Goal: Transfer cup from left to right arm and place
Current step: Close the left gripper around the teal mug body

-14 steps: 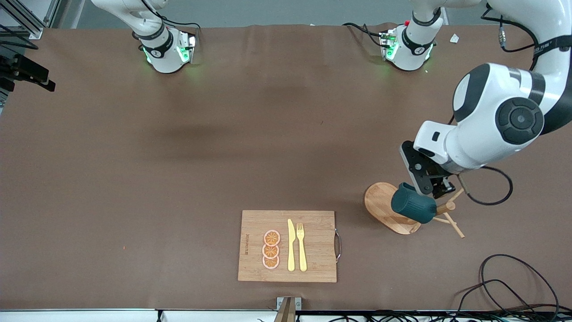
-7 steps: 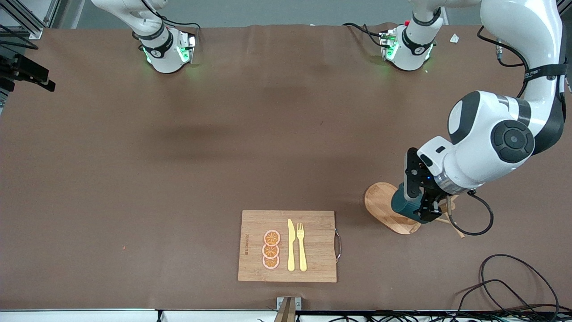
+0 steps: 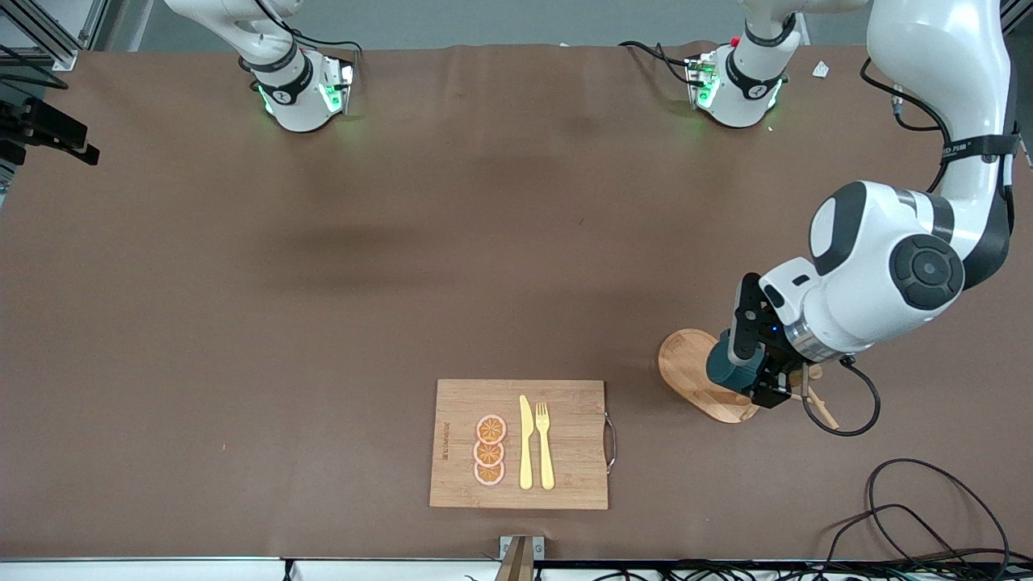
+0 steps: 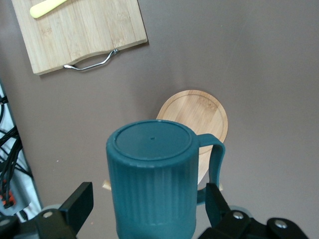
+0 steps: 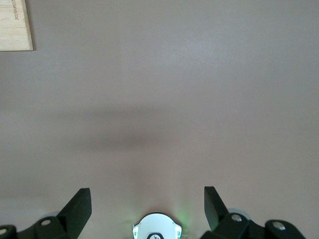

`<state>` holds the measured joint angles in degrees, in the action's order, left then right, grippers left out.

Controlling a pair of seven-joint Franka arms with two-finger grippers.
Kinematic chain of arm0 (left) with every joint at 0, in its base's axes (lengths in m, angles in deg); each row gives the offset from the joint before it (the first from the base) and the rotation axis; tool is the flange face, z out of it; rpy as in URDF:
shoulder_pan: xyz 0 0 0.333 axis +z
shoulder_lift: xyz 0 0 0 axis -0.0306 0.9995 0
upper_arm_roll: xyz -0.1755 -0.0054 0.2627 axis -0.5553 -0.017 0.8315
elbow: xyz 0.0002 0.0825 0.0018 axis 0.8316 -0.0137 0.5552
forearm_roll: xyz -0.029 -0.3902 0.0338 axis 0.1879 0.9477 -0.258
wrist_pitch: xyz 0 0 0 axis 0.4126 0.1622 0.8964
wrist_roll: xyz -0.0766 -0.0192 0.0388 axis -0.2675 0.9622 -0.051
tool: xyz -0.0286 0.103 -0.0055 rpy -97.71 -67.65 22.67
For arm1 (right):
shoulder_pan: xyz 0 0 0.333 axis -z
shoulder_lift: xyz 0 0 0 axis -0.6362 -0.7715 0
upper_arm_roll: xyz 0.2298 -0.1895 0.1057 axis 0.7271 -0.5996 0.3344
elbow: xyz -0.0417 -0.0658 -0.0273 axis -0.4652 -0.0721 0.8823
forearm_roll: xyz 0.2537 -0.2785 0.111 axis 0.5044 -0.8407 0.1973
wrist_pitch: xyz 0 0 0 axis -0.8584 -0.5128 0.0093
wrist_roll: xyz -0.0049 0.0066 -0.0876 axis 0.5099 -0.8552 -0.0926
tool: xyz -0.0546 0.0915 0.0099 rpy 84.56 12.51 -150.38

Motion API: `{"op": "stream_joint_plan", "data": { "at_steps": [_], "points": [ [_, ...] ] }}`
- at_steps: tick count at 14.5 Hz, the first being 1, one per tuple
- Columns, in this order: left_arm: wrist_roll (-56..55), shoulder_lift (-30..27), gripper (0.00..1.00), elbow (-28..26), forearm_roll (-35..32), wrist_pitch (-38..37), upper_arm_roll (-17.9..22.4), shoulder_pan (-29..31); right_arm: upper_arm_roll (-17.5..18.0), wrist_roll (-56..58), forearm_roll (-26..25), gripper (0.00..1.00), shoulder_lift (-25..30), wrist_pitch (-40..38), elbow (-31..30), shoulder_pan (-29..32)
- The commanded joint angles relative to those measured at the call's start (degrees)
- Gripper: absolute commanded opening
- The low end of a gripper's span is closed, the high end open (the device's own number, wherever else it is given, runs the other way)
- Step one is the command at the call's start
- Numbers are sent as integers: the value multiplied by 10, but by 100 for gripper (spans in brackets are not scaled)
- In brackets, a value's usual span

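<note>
Front view: left gripper (image 3: 746, 373) has swung down around the teal cup (image 3: 724, 367) on the wooden mug stand (image 3: 696, 373) near the table's left-arm end, jaws wide, not squeezing yet. Right gripper (image 5: 148, 199) waits open.

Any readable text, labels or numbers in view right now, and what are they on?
Nothing can be read with confidence.
Bamboo cutting board: a line of engraved lettering along its edge toward the right arm's end, too small to read.
Left arm's black band: small white print, too small to read.
Cup: no marking visible.
</note>
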<state>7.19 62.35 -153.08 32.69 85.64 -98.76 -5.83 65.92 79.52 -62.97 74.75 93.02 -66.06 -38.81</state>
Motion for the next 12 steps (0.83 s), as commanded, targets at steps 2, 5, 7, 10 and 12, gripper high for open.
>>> {"op": "stream_joint_plan", "data": {
  "at_steps": [2, 5, 7, 10, 12],
  "points": [
    [17, 9, 99, 4, 28, 5, -4, 13, 8, 7, -5, 100, 14, 0, -14, 12],
    [20, 20, 99, 6, 37, 7, -4, 13, 8, 7, -5, 100, 14, 0, -14, 13],
    [20, 23, 99, 6, 38, 13, -5, 13, 8, 7, -5, 100, 14, 0, -14, 12],
    [20, 27, 92, 6, 38, 17, -5, 13, 8, 7, -5, 100, 14, 0, -14, 12],
    [22, 27, 68, 6, 38, 17, -5, 13, 8, 7, -5, 100, 14, 0, -14, 12]
  ]
}}
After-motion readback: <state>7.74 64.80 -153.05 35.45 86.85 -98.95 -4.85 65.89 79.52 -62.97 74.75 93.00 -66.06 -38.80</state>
